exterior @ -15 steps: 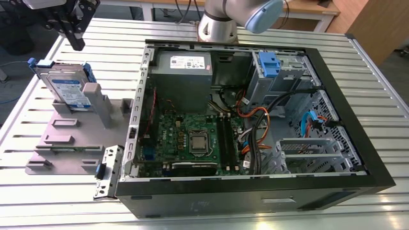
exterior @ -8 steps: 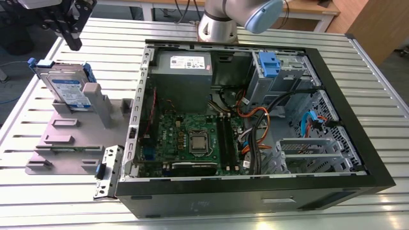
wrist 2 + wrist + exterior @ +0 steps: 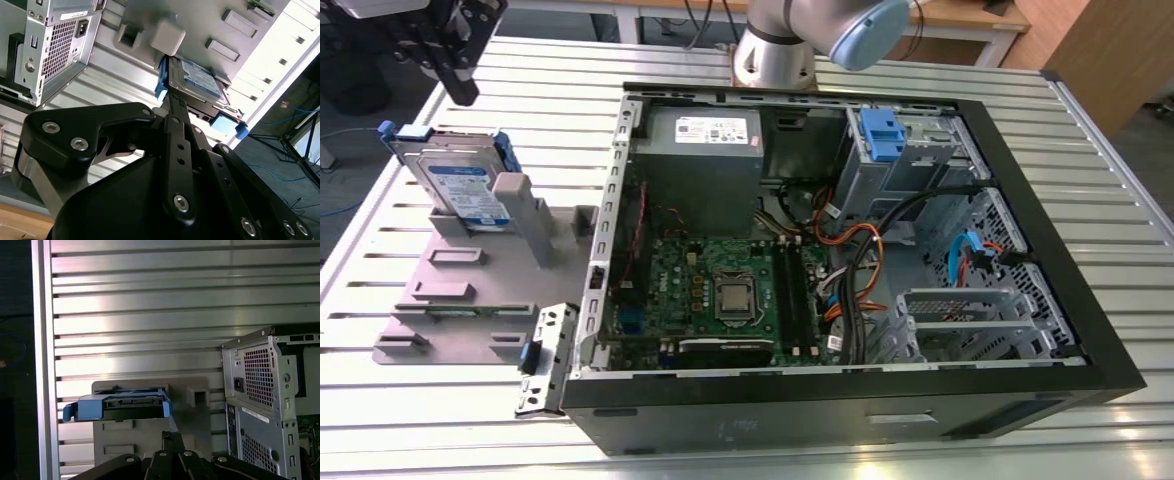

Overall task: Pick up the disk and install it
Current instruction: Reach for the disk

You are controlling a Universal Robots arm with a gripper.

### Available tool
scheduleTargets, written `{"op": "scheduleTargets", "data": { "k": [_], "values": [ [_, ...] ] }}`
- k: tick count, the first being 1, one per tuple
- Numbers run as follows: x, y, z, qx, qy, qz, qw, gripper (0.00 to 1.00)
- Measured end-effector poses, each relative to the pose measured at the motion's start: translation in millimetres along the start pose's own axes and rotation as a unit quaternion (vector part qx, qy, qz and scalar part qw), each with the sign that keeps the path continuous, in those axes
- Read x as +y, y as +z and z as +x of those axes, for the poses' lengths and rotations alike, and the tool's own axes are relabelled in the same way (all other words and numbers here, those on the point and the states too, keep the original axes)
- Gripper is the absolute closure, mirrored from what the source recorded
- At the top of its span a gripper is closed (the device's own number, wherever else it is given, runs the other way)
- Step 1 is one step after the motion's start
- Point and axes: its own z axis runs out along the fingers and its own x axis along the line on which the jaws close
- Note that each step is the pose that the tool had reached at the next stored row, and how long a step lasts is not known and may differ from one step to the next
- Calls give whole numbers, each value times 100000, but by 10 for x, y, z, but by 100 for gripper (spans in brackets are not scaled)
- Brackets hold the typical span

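Shiny ribbed bare metal on the table (image 3: pixel 560 70); matt grey plastic on the stand (image 3: pixel 454 300); silver metal and smooth blue plastic bracket (image 3: pixel 85 407) on the disk (image 3: pixel 460 185); matt black on the gripper (image 3: pixel 458 85), with bright steel screws (image 3: pixel 80 144).

An open black computer case (image 3: pixel 854 420) — green motherboard (image 3: pixel 720 290), grey power supply (image 3: pixel 700 150) and tangled cables (image 3: pixel 854 262) inside — lies on a slatted metal table (image 3: pixel 560 80) beside a grey fixture plate (image 3: pixel 454 300).

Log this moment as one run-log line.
stage: pre-grasp | gripper: near disk, not touching | disk: propped on edge in grey fixture, outside computer case | installed: no
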Motion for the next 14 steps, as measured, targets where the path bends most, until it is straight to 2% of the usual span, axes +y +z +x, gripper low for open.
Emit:
{"op": "scheduleTargets", "data": {
  "k": [9,14],
  "values": [
    [-7,5,91,3,1,3,100000,89],
    [-17,35,205,6,-3,6,100000,89]
  ]
}}
